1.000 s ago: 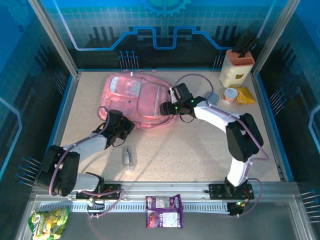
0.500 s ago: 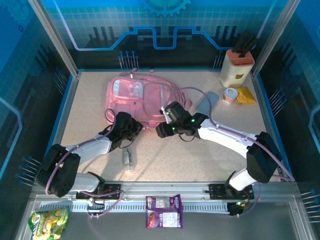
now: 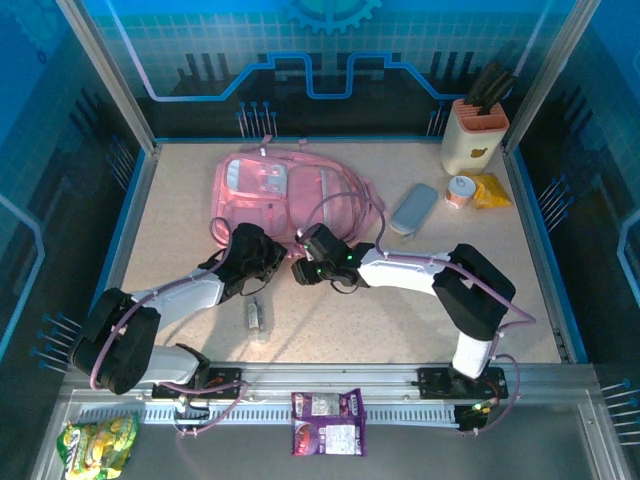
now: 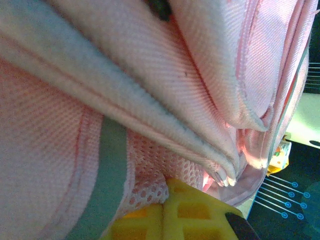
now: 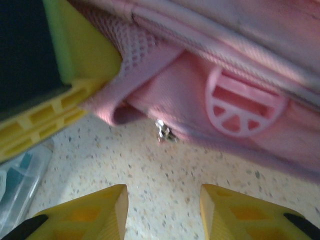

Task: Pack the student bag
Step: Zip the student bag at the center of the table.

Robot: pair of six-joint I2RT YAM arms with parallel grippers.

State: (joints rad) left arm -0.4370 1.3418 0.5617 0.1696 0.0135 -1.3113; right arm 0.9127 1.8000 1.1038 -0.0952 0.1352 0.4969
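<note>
Change: right gripper (image 3: 303, 272) swung from right side of large soft pink fabric backpack (image 3: 290, 190) to its near edge. Jaws narrowing, apart, empty; small metal zipper pull (image 5: 164, 131) just ahead. left gripper (image 3: 262, 262) stays clamped on backpack's mesh edge. Backpack back-centre on table. Likely zip grab; nothing packed yet.

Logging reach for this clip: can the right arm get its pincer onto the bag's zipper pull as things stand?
Probably yes. The right pincer stands open just short of the zipper pull on the student bag, bare tabletop between them; the left pincer grips mesh off to the side.
</note>
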